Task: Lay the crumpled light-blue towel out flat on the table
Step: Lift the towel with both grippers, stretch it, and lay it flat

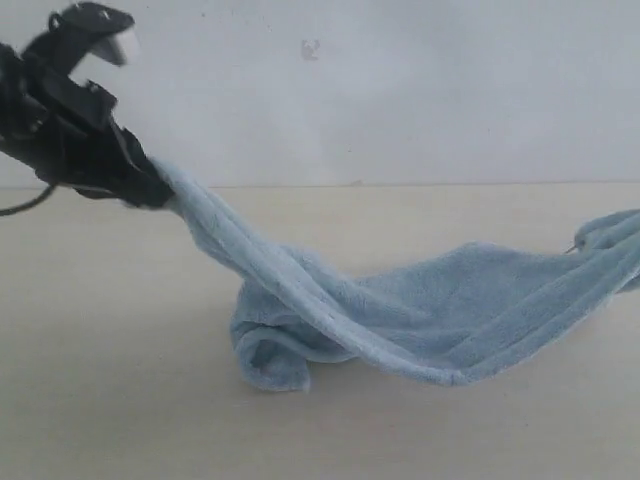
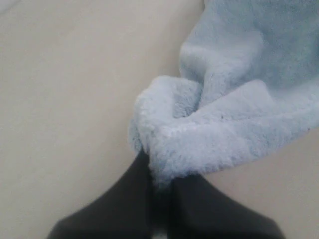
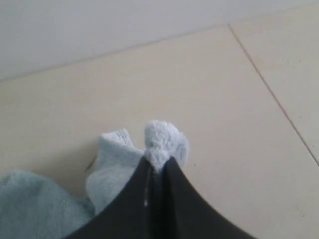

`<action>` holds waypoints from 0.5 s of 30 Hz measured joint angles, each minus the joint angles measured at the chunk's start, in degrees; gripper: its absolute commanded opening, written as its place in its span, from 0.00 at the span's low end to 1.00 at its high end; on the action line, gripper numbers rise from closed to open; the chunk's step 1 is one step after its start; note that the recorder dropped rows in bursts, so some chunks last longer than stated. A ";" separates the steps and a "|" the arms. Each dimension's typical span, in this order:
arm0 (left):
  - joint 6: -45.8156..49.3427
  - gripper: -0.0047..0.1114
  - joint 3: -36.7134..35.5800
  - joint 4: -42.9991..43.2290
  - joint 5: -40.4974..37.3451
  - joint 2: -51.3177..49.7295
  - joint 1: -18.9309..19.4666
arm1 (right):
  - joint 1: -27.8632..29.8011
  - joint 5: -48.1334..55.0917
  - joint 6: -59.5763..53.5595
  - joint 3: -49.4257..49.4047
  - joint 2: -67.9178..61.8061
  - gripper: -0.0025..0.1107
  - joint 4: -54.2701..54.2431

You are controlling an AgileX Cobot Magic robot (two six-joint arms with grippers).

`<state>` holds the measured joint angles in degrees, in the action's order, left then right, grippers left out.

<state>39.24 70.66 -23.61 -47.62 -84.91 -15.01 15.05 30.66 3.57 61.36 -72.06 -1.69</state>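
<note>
On the left of the exterior view, I am seeing my black left gripper (image 1: 160,190) raised above the wide, pale beige matte table (image 1: 110,400) and clamping one end of the pale light-blue fluffy terry towel (image 1: 430,310). Through the left wrist camera, its two dark fingers are pressing together on a thick bunched fold of the cloth, and fluffy pile is bulging out past the tips. From that grip the towel is hanging down in a twisted band toward the middle of the table, where a rolled, folded clump is resting on the surface. From the clump the cloth is stretching away to the right and rising toward the right edge of the exterior view, with a hemmed edge running along its lower side. The middle span is sagging low, and I cannot tell whether it is touching the table there.

My right gripper (image 3: 158,167) is lying outside the exterior view. The right wrist camera is showing its black fingers pinched tight on a small tuft of towel that is poking out beyond the tips, with more cloth bunching just beside them over the table. A thin dark seam (image 3: 269,87) is crossing the tabletop in that view. A plain pale grey wall (image 1: 420,90) is standing behind the table.
</note>
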 measured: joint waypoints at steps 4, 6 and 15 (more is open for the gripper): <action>-11.65 0.07 0.00 7.95 -2.67 14.37 0.00 | 0.00 0.30 8.13 -3.45 10.00 0.02 -1.35; -15.98 0.07 0.00 11.51 -5.17 21.04 0.00 | 0.05 -0.54 10.31 -6.62 12.69 0.02 -5.33; -25.84 0.07 0.00 19.95 -14.39 43.46 0.00 | 0.14 3.70 12.59 -10.51 29.22 0.02 -8.74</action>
<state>13.39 70.66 -3.66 -62.01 -41.45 -15.01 15.18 34.35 16.15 50.86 -42.84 -10.43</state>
